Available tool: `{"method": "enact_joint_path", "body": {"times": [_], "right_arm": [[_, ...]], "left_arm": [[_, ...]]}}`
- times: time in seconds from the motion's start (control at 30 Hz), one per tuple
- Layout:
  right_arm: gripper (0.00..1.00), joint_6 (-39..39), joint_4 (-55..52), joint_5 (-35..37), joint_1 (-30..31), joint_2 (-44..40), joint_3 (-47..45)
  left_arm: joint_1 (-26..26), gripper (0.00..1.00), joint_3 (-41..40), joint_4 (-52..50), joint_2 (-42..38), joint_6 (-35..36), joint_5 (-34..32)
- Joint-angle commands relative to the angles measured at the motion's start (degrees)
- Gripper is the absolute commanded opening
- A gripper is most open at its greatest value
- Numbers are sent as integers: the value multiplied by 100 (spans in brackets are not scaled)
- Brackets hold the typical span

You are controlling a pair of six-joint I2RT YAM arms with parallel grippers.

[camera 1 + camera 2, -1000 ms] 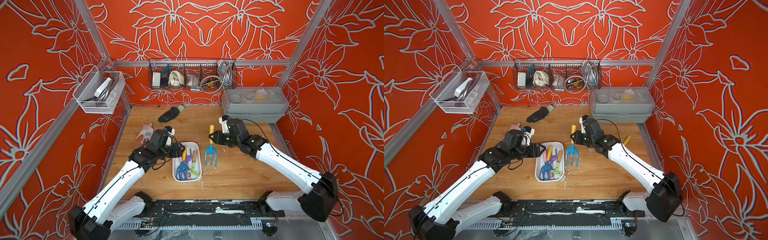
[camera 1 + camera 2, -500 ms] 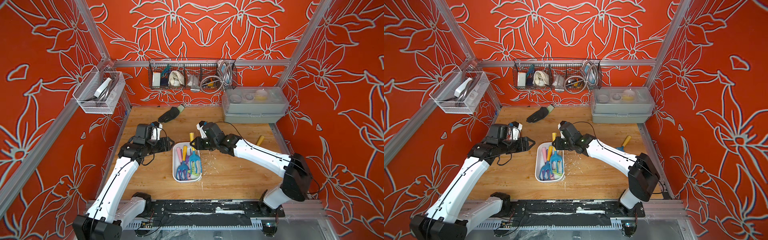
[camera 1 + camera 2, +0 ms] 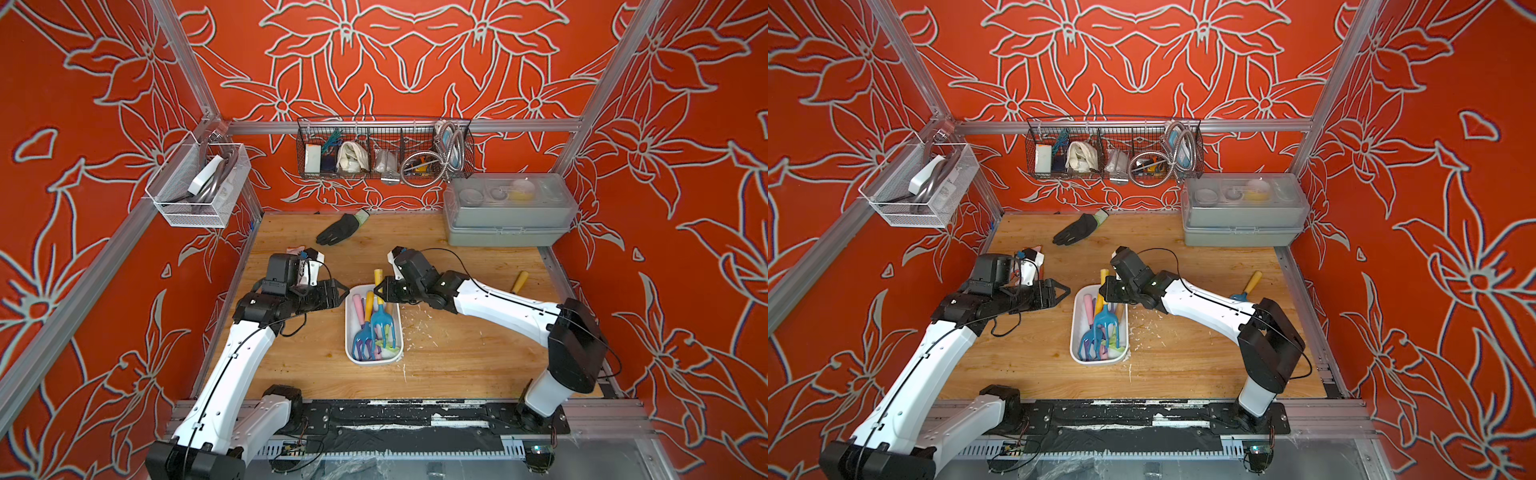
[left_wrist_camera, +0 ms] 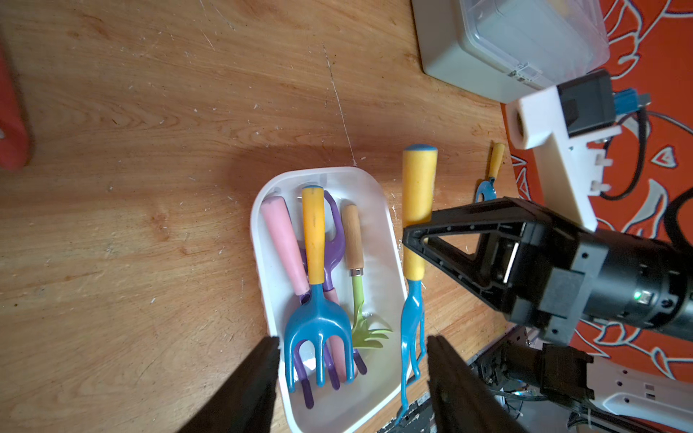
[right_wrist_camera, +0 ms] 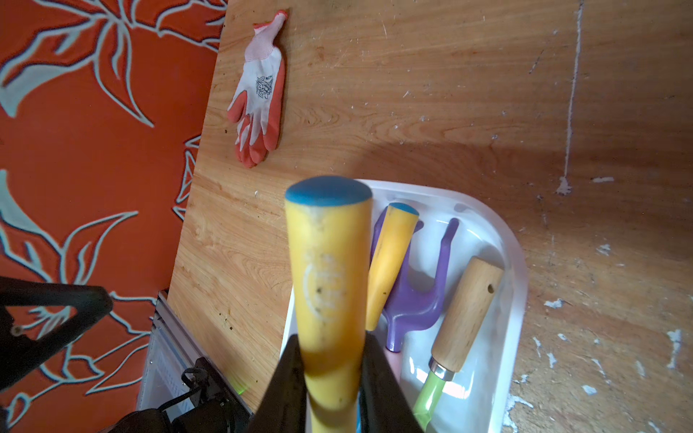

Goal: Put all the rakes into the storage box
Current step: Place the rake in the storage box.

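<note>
The rake, blue-headed with a yellow handle, hangs over the storage box, a shallow white tub in mid-table. My right gripper is shut on its yellow handle, whose end pokes out past the box's far rim. In the left wrist view the rake shows edge-on above the box's rim. The box holds several other tools, among them a second blue rake. My left gripper stands open and empty just left of the box. Both top views show this; rake, box.
A grey case with a clear lid stands at the back right. A black glove lies at the back, and a red-and-white glove by the left wall. A yellow-handled trowel lies at the right. Wire baskets hang on the walls.
My right gripper has carried the rake leftward from the table beside the box to over the box. My left arm has drawn back from the box toward the left.
</note>
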Motion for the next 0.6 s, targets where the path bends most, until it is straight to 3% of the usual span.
{"method": "enact_joint_path", "body": {"times": [0.0,0.27,0.37,0.57], "right_arm": [[0,115,154,94,26,113,-106],[4,125,148,304,28,15,-421],[12,103,185,330,26,-4,-507],[38,-40,124,411,26,-118,-525]], "left_arm": [[49,64,11,45,-112,95,97],[45,64,-16,54,-158,59,108],[44,65,-47,97,-182,17,130],[46,65,-91,202,-174,-75,157]]}}
